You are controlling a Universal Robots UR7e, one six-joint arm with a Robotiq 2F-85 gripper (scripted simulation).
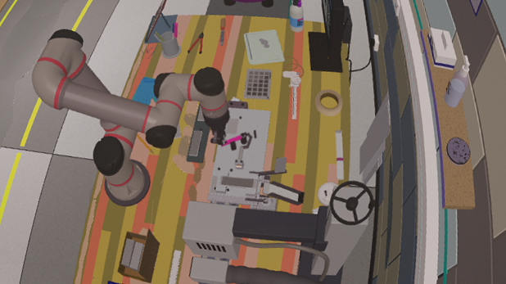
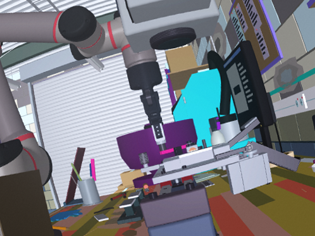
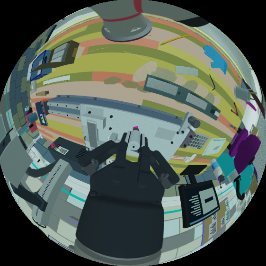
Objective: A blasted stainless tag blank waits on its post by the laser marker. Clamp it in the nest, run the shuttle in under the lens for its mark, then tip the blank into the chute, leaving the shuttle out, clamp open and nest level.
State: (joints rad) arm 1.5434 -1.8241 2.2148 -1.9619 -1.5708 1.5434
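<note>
My gripper [image 3: 134, 142] [image 2: 160, 142] [image 1: 218, 138] points straight down over the left end of the pink clamp lever [image 1: 232, 139] [image 2: 170, 151] on the grey shuttle plate [image 1: 242, 142] [image 3: 134, 124], and it is closing around the lever's pale cylindrical handle [image 3: 134, 141]. The handle has a pink tip at its far end. The plate sits at the outer end of its rail, away from the laser marker's lens [image 2: 172, 37]. The grey chute [image 1: 283, 191] [image 2: 272, 157] slopes off beside the plate. I cannot make out the tag blank for certain.
The laser marker housing [image 1: 214, 228] [image 2: 167, 12] stands at the near end of the striped bench. A monitor [image 1: 331, 23], a tape roll [image 1: 328, 102], a handwheel [image 1: 352, 202], a cup of pens [image 1: 169, 43] and a dark tray [image 1: 195, 146] lie around the plate.
</note>
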